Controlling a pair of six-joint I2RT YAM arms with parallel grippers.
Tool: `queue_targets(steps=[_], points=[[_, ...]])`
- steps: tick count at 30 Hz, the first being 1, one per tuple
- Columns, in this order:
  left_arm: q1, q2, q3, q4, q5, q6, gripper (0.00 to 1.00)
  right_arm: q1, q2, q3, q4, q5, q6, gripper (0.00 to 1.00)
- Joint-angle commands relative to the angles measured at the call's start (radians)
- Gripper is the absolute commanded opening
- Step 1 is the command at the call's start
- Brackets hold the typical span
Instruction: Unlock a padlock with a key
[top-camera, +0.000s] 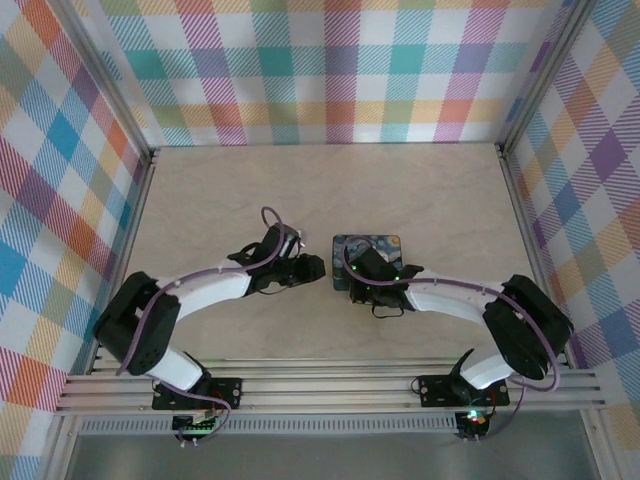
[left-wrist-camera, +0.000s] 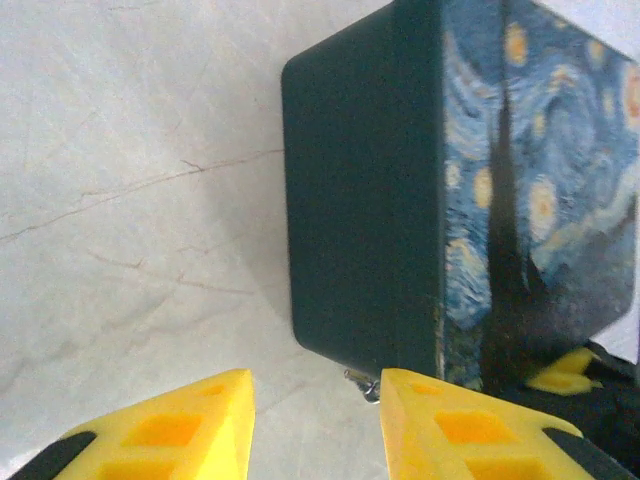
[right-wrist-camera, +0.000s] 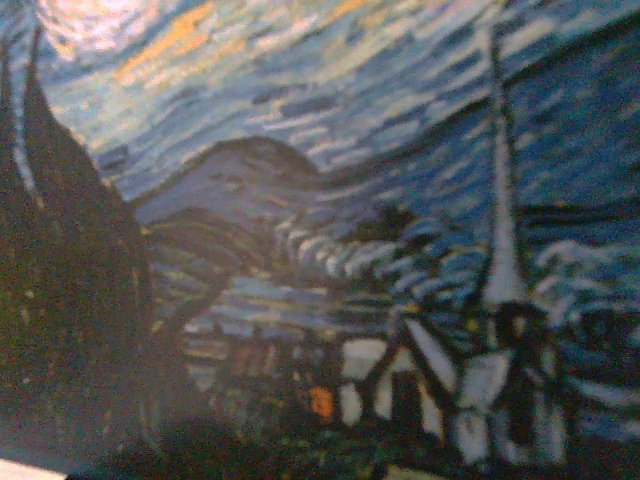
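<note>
Left pincer (left-wrist-camera: 315, 405), spread, hangs just short of a small metal piece (left-wrist-camera: 362, 384), padlock or key I cannot tell, at the Starry Night box (left-wrist-camera: 360, 200) lower corner. Right pincer (top-camera: 360, 283), close over it, grip unreadable, should steady the box on the tabletop (left-wrist-camera: 130, 200).

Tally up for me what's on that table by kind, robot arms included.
Robot arms: 2, the left arm and the right arm
Painted box: 1
Small metal piece at the box's corner, too small to identify: 1
Total: 4
</note>
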Motion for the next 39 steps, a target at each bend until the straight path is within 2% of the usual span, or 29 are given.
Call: queue_targets(steps=[1,8,13,18,27,32,36,39], points=[[0.015,-0.109,-0.062,-0.001,0.017,0.035,0.37,-0.009,-0.059,0.021,-0.044,-0.048,0.051,0.02],[0.009,-0.276,-0.274,0.253,0.158,-0.004,0.37,-0.055,-0.09,0.021,-0.072,-0.193,0.14,0.0],[-0.056,-0.355,-0.37,0.368,0.144,-0.008,0.37,-0.067,-0.074,0.037,-0.084,-0.285,0.193,0.0],[-0.146,-0.295,-0.396,0.505,0.113,-0.058,0.37,-0.071,-0.039,0.089,-0.114,-0.333,0.208,0.0],[-0.186,-0.126,-0.413,0.768,0.026,-0.225,0.33,-0.085,0.025,0.144,-0.117,-0.385,0.271,0.0],[-0.177,-0.18,-0.426,0.688,0.01,-0.184,0.31,-0.1,0.032,0.151,-0.103,-0.402,0.279,0.0],[-0.167,-0.173,-0.485,0.811,0.02,-0.242,0.29,-0.101,0.021,0.124,-0.086,-0.414,0.306,0.0],[-0.166,-0.182,-0.494,0.799,0.026,-0.237,0.31,-0.106,0.011,0.109,-0.074,-0.414,0.315,0.0]])
